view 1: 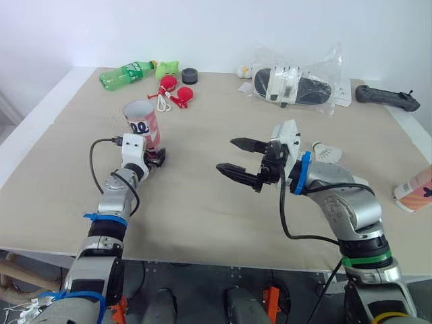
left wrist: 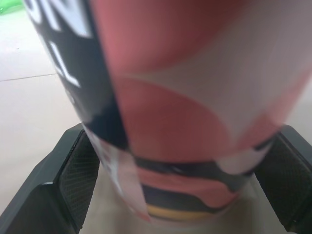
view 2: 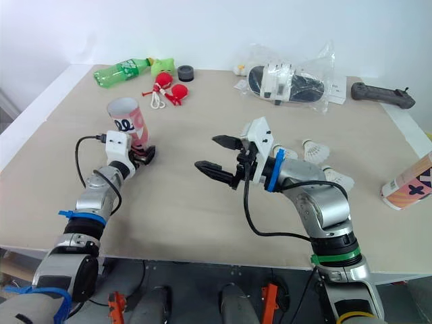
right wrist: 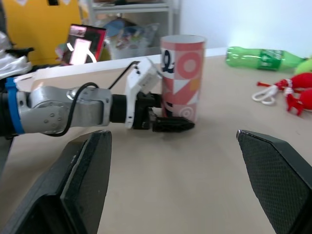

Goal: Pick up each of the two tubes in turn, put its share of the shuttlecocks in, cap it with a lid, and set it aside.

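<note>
Left eye view: pink-and-white patterned cardboard tube point(view 1: 142, 125), upright, far left; left gripper point(view 1: 154, 155) clasps its base, likely steadying it for loading; right gripper point(view 1: 226, 154) spread, empty, mid-table.

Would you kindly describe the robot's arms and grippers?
The left arm and right arm have silver-grey shells, black joints and a looping black cable each. The left gripper and right gripper each have a white wrist housing and two black, texture-padded fingers. The right arm wears blue, green and yellow bands; the left, blue ties.

Second tube point(view 1: 415, 190) at far right cropped by the edge; upright tube point(left wrist: 185, 107) blurred up close, rim cropped.
</note>
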